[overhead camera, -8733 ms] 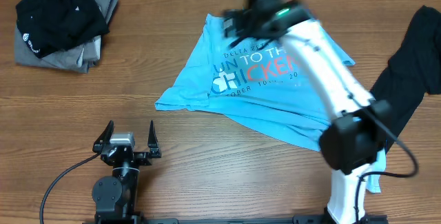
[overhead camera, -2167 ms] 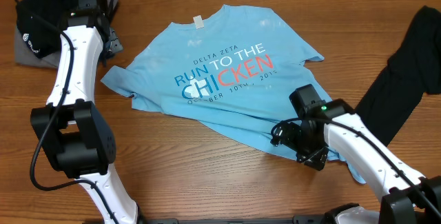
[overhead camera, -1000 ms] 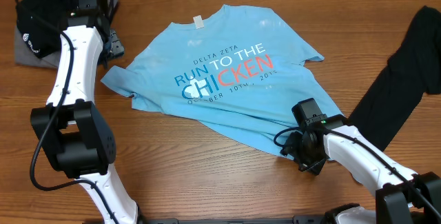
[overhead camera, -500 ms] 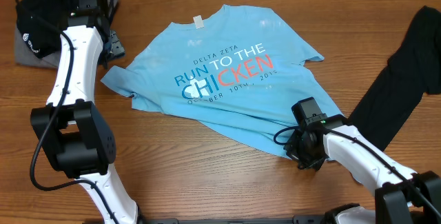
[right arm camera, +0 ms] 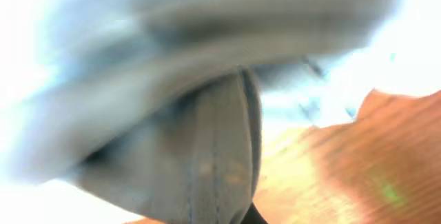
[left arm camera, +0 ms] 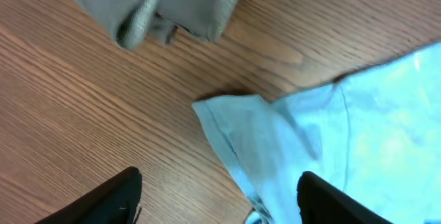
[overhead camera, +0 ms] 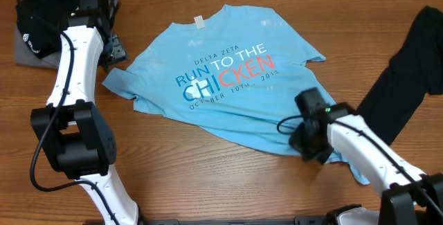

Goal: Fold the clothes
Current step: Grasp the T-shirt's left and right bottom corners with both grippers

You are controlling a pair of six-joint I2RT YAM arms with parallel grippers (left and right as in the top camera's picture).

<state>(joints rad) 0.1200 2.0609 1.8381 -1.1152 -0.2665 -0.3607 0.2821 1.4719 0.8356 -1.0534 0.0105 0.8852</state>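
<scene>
The sky-blue T-shirt (overhead camera: 228, 79) lies spread out, print up, in the middle of the table. My left gripper (overhead camera: 115, 48) hovers at its left sleeve (left arm camera: 255, 131). In the left wrist view the two dark fingertips (left arm camera: 103, 200) stand wide apart, open, with the sleeve corner between and ahead of them. My right gripper (overhead camera: 309, 147) sits at the shirt's lower right hem and is shut on it. In the right wrist view, blurred bunched blue-grey fabric (right arm camera: 200, 148) fills the frame right at the jaws. A long black garment (overhead camera: 408, 73) lies at the right edge.
A pile of grey and black clothes (overhead camera: 59, 28) sits at the far left corner, and its grey edge (left arm camera: 172, 7) shows just beyond the sleeve. Bare wooden table (overhead camera: 208, 176) runs along the front.
The right gripper has closed on the shirt's lower hem and shifted slightly up and right with it. The left gripper's jaws have spread wider above the sleeve.
</scene>
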